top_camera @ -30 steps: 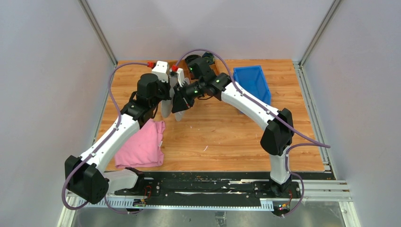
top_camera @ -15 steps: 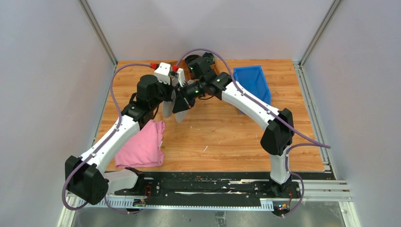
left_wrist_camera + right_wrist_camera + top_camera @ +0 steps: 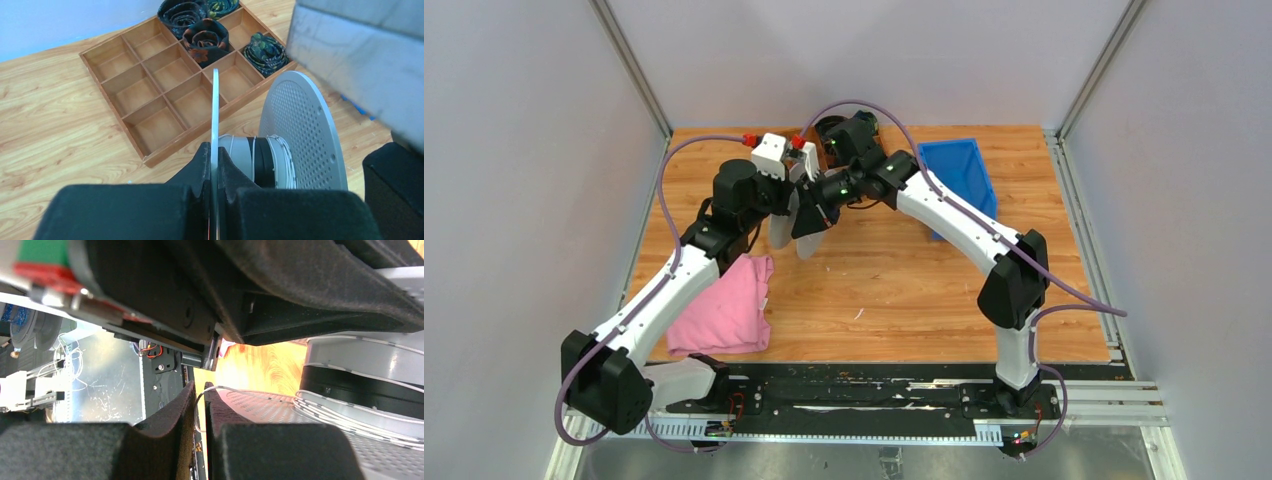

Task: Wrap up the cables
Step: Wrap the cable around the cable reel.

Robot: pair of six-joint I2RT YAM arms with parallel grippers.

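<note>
Left gripper point(image 3: 215, 150): clamped tight on one thin flange of the grey spool point(image 3: 300, 125); spool held up over the desk's point(image 3: 904, 290) far middle
Right gripper point(image 3: 200, 392): jaws nearly together, pinching a loose strand of cable point(image 3: 330, 412)
Cable: thin, white; some turns wound on the spool hub; near the compartment tray point(image 3: 150, 85)

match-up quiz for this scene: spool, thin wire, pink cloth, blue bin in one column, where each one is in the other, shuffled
Things:
1. spool
2. thin wire
3. pink cloth
4. blue bin

Places:
A. far right part of the table
B. pinched in the right gripper
C. near left part of the table
D. rim clamped in the left gripper

Pairs: 1-D, 2-B, 3-C, 4-A
</note>
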